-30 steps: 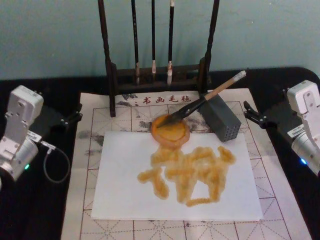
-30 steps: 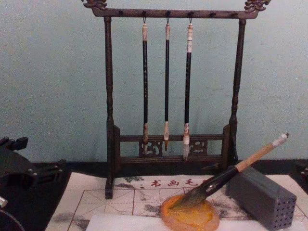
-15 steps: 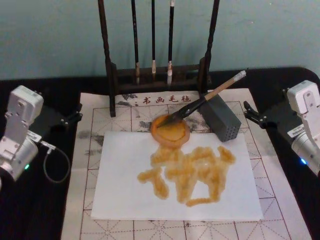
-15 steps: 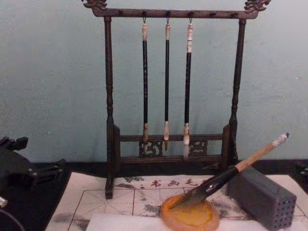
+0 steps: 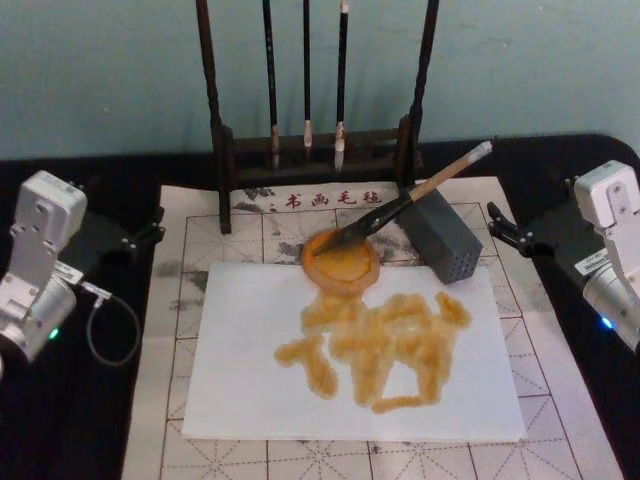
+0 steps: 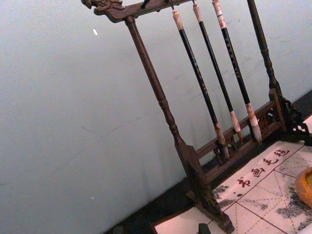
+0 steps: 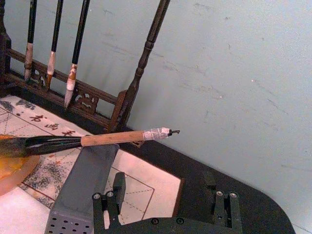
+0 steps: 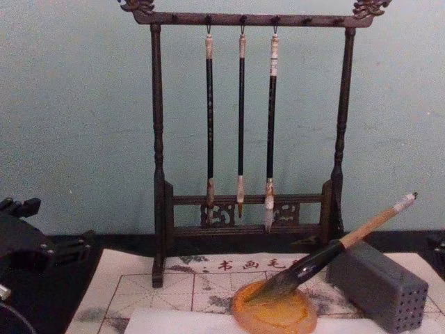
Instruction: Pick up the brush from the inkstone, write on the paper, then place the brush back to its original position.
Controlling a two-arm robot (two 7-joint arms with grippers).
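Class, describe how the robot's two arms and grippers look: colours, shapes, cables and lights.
Both arms have white, boxy wrist housings and rounded pale grey segments. The left arm shows a green light and a looping grey cable; the right arm shows a blue light. The left gripper and right gripper are black.

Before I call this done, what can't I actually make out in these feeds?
- Chest view: the paper is cut off by the bottom edge, hiding its strokes.
- Right wrist view: the brush bristles and most of the inkstone run off the frame edge.
- Head view: the amber strokes are too blotchy to read.
- Left gripper and right gripper, both open, sit parked on either side.
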